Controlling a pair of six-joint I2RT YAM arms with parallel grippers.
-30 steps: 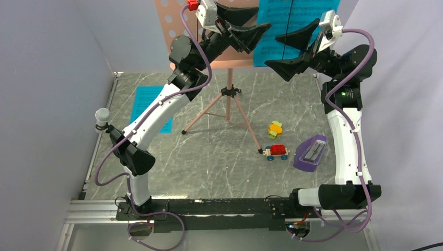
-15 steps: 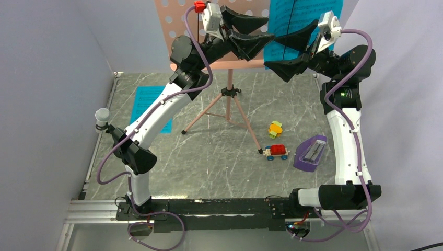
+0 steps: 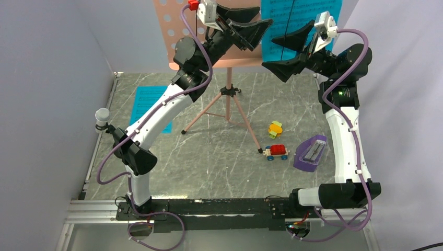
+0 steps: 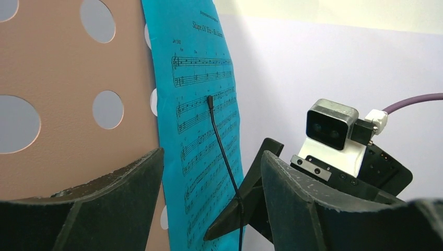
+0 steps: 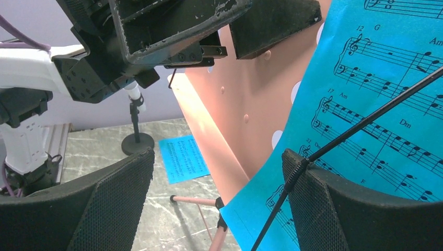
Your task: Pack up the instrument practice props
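Observation:
The salmon-pink music stand (image 3: 229,99) stands on its tripod at the back, with its perforated desk (image 3: 172,31) raised. A cyan sheet-music page (image 3: 303,21) lies on the desk under a thin black wire. My left gripper (image 3: 252,23) is open in front of the desk. In the left wrist view the page (image 4: 203,104) shows between and ahead of its fingers. My right gripper (image 3: 270,51) is open just right of it, with the page's lower edge (image 5: 365,120) by its right finger. Another cyan page (image 3: 151,107) lies flat at the left. The purple metronome (image 3: 311,153) sits at the right.
A red toy car (image 3: 277,151) and a yellow-orange toy (image 3: 275,128) sit beside the stand's right tripod foot. A grey-capped post (image 3: 102,117) stands at the left edge. Walls close in on the left, back and right.
The left gripper narrowed a little, then widened again, and stayed at the desk. The right gripper stayed almost in place. The page stays on the desk.

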